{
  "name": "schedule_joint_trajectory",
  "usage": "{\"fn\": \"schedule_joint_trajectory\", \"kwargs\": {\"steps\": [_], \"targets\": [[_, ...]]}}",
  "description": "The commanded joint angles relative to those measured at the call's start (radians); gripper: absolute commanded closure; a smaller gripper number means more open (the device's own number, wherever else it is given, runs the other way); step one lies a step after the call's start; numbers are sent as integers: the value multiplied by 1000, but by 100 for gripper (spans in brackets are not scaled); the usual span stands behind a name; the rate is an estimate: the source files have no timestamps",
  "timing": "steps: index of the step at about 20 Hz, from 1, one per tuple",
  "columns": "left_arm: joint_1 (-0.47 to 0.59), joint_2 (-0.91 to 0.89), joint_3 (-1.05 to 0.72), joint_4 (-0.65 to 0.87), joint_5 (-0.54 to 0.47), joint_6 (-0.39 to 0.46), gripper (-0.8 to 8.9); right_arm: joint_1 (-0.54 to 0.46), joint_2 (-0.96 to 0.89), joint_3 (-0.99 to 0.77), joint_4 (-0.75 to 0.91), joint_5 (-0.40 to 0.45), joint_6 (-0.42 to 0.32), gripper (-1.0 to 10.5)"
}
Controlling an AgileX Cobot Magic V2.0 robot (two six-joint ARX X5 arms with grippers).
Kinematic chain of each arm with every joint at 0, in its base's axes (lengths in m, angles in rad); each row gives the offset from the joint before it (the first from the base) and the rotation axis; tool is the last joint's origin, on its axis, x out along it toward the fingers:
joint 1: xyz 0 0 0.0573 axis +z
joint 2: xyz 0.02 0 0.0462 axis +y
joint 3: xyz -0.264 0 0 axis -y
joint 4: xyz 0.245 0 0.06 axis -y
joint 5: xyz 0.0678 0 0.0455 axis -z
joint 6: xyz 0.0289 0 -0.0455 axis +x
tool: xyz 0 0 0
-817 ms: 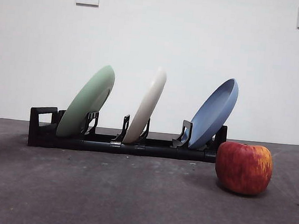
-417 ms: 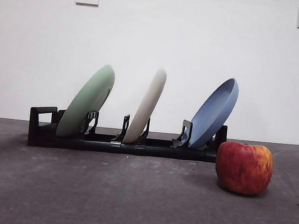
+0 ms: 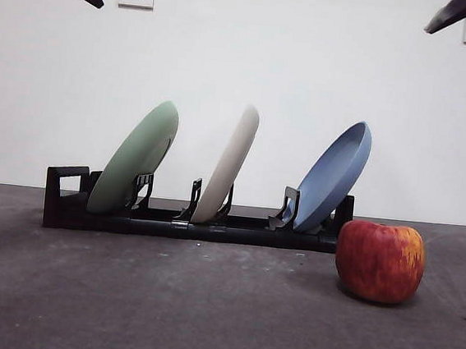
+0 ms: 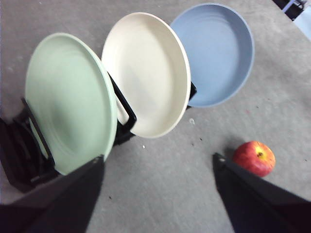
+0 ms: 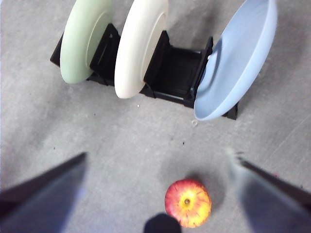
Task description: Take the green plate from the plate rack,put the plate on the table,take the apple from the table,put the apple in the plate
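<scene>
The left gripper (image 4: 158, 194) had its two black jaws spread wide and empty, rising from the bottom corners of its wrist picture, and past the left-hand jaw in that frame stood the green plate (image 4: 68, 102), on edge in the end slot of the plate rack (image 4: 22, 155). In the front view the green plate (image 3: 135, 157) sat at left of centre, leaning to the right with its rim up, so its long axis ran up and across the frame, with the cream-white plate (image 3: 230, 162) and the blue plate (image 3: 332, 176) in the slots to its right. By judgement the left gripper was the nearer to the green plate and the better placed to take its upper rim. The right gripper (image 5: 155, 194) also had its jaws well apart and held nothing; the apple (image 5: 188, 202) lay low in the middle of its frame, between the jaws but well beyond them, resting on the table (image 5: 121, 145). In the front view the apple (image 3: 380, 261) sat at lower right, just in front of the rack's blue-plate end. Only black tips of the arms showed at the top corners of the front view. The right wrist's jaws were blurred, a dark blob at the bottom edge could not be made out, and the rack's far end was cut off in the left wrist picture.
</scene>
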Motion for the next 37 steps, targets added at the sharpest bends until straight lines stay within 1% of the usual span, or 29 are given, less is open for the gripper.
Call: {"fn": "schedule_joint_trajectory", "kwargs": {"steps": [1, 6, 9, 12, 15, 21, 22, 27, 29, 31, 32, 35, 37], "targets": [[-14, 61, 74, -5, -50, -7, 430, 2, 8, 14, 5, 2, -4, 379], [-43, 294, 366, -132, -145, -3, 431, 2, 8, 16, -1, 2, -4, 380], [-53, 427, 488, -168, -155, -6, 431, 2, 8, 16, -2, 4, -4, 380], [-55, 515, 521, -169, -180, -32, 432, 2, 8, 16, -2, 5, -4, 380], [-55, 582, 521, -168, -181, -41, 433, 2, 8, 16, -1, 5, -5, 380], [-61, 651, 521, -149, -180, -58, 442, 2, 8, 16, -1, 5, -7, 381], [-63, 651, 521, -142, -180, -59, 469, 1, 8, 16, -1, 5, -7, 381], [-64, 651, 521, -133, -177, -59, 814, 1, 8, 16, 3, 5, -7, 383], [-68, 650, 521, -134, -177, -59, 822, 1, 10, 16, 4, 5, -7, 383], [-69, 650, 523, -137, -172, -76, 822, 1, 11, 16, 4, 24, -7, 383], [-70, 649, 523, -137, -163, -86, 822, 2, 11, 16, 4, 32, -7, 383], [-79, 637, 537, -138, -92, -103, 822, 1, 11, 16, 4, 43, -6, 383], [-100, 632, 606, -168, -87, -109, 822, 1, 11, 16, 2, 43, -5, 383]]}}
